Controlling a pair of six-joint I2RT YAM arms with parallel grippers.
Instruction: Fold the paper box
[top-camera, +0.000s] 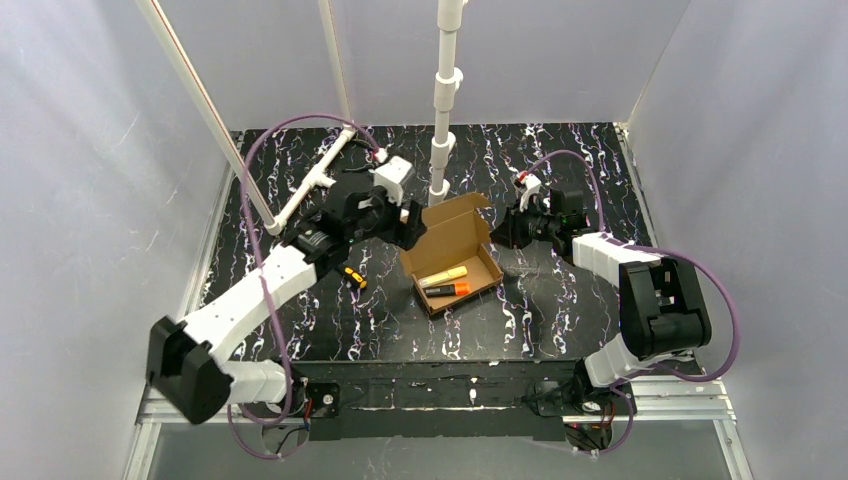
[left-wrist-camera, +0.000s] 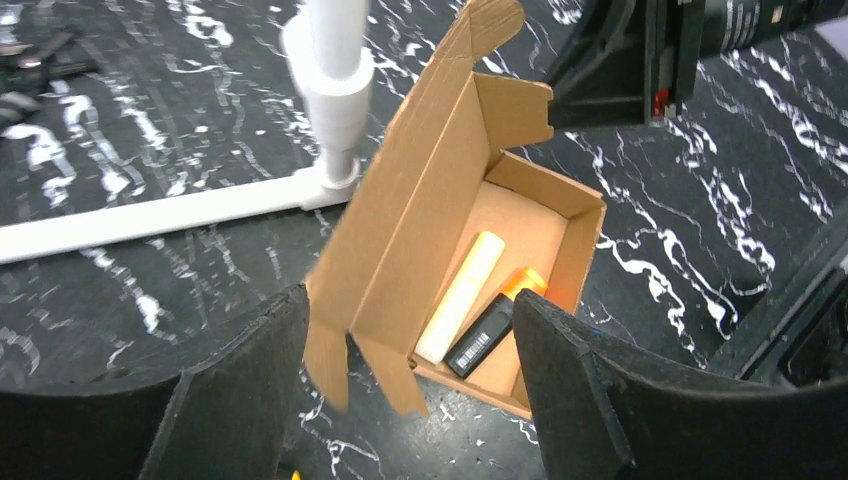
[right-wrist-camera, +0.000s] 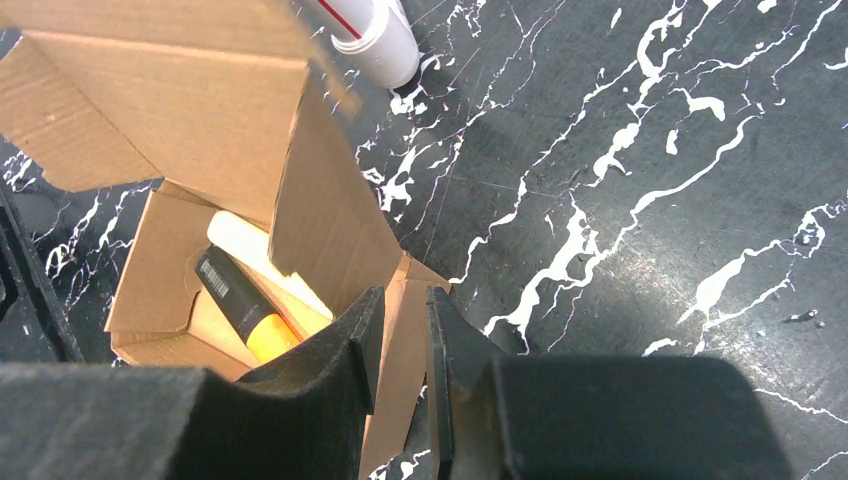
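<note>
The paper box (top-camera: 462, 232) is a brown cardboard mailer at the table's middle, its tray formed and its lid standing open at the back. It also shows in the left wrist view (left-wrist-camera: 430, 190) and the right wrist view (right-wrist-camera: 180, 120). A cream marker (top-camera: 443, 274) and an orange-and-black marker (top-camera: 447, 290) lie in the tray. My left gripper (top-camera: 410, 228) is open at the lid's left end, its jaws either side of the box corner (left-wrist-camera: 410, 300). My right gripper (top-camera: 506, 228) is nearly shut at the lid's right side flap (right-wrist-camera: 400, 380), which shows through the narrow gap (right-wrist-camera: 405, 295).
A white upright pipe (top-camera: 443, 100) stands on the table just behind the box. A white horizontal pipe (top-camera: 318, 178) lies at the back left. A small yellow-and-black tool (top-camera: 352, 277) lies left of the box. Grey walls enclose the table on three sides.
</note>
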